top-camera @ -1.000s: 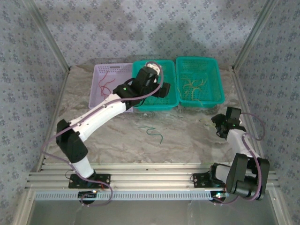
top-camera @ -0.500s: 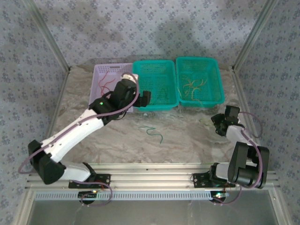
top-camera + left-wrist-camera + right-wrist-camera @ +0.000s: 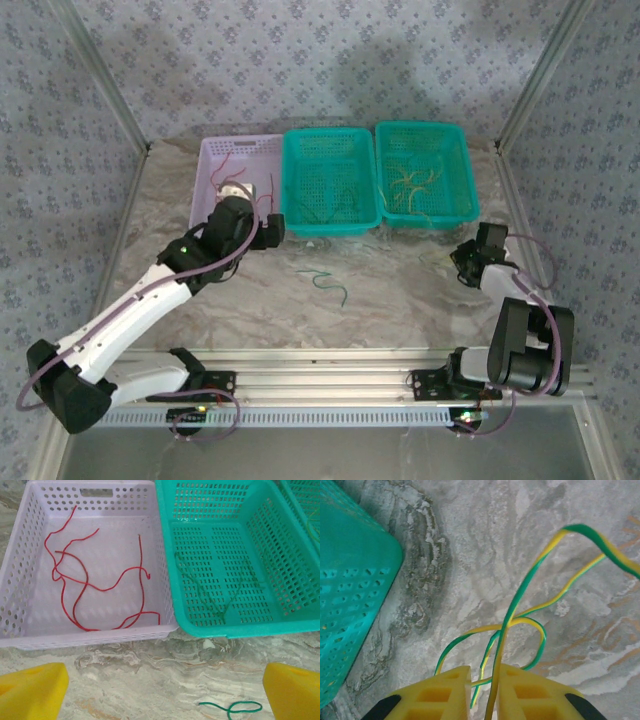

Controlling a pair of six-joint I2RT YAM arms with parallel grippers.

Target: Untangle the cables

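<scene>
Top external view: the left gripper (image 3: pixel 268 229) hangs over the marble table (image 3: pixel 400 305) just in front of the lilac basket (image 3: pixel 240 147). The right gripper (image 3: pixel 463 262) sits low near the front right corner of the right teal basket (image 3: pixel 420 127), which holds pale yellow cables (image 3: pixel 410 190). A loose green cable (image 3: pixel 328 282) lies on the table between the arms. Left wrist view: the left gripper's yellow fingers (image 3: pixel 35 687) stand wide apart with nothing between them. Red cables (image 3: pixel 85 582) lie in the lilac basket, and a thin green cable (image 3: pixel 219 614) in the middle teal basket (image 3: pixel 200 626). Right wrist view: the right gripper's fingers (image 3: pixel 445 692) are drawn close, closing on striped green-and-yellow cables (image 3: pixel 506 624) that loop over the table.
</scene>
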